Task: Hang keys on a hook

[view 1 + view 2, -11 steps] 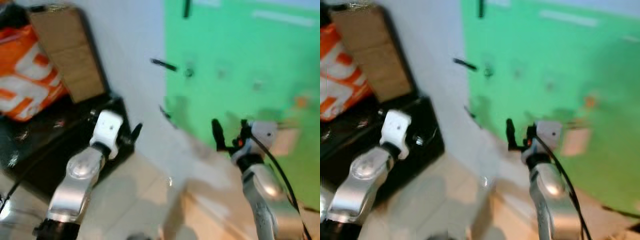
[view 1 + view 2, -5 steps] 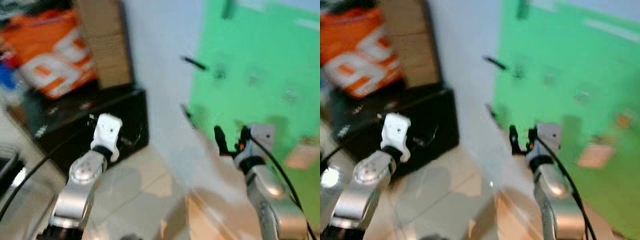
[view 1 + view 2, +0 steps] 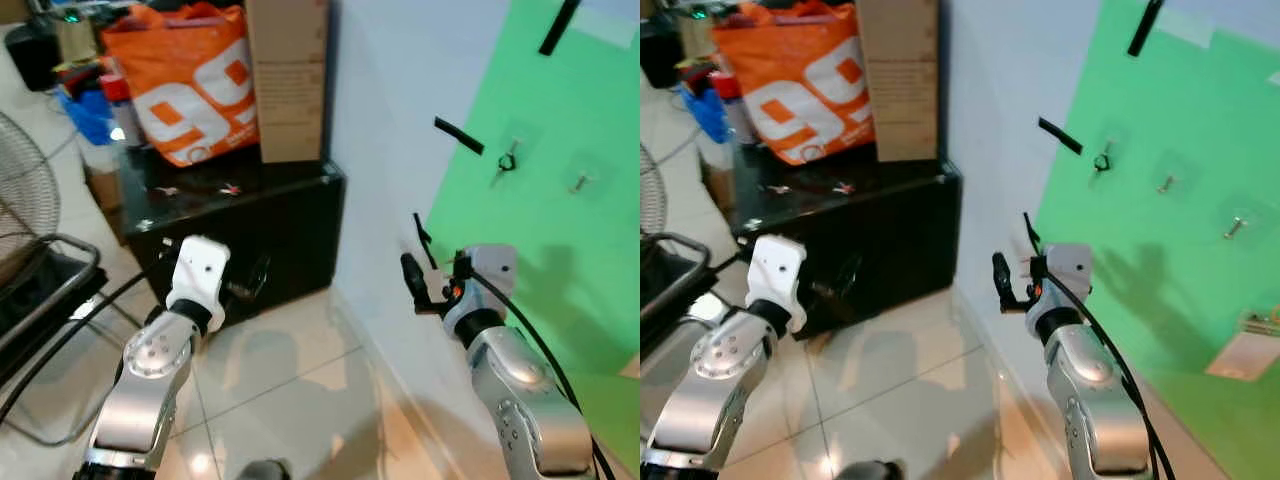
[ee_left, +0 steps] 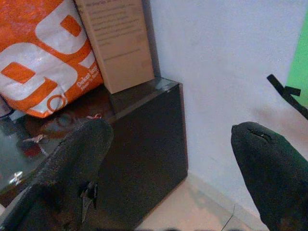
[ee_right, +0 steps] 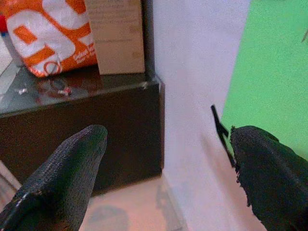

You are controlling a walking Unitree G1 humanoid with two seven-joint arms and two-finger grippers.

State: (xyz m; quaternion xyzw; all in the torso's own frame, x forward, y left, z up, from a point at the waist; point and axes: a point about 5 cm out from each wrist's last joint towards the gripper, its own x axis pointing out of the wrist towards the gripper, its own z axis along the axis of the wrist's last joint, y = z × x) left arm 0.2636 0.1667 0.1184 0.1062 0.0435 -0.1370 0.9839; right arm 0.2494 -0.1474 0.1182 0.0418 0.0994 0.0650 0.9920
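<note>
The robot stands on a pale tiled floor (image 3: 290,400) in a corner of a room. A white wall (image 3: 390,130) runs up the middle of the frame. A big green board (image 3: 560,250) covers the wall on the right side of the frame.

A low black table (image 3: 290,230) sits against the wall in the upper left of the frame. An orange bag (image 3: 190,85) and a brown box (image 3: 288,80) stand at the back of its shiny top. A wire fan (image 3: 25,200) shows at the left edge.

The left end effector (image 3: 255,275) hangs in front of the table, in the lower left part of the frame. Its two black fingers (image 4: 72,168) are spread wide and hold nothing. The right end effector (image 3: 425,285) is by the white wall, right of the middle. It is open and empty too.

Small metal hooks (image 3: 508,158) stick out of the green board in the upper right of the frame.

The keys (image 5: 60,87) look like a small ring with a red bit. They lie on the table top, in front of the bag. They are too small to tell which way they point.

The keys sit just above the left end effector in the frame, so the left arm looks nearer to them. The hooks are well apart from the keys, nearer the right arm. The keys likely need to be picked up first.
</note>
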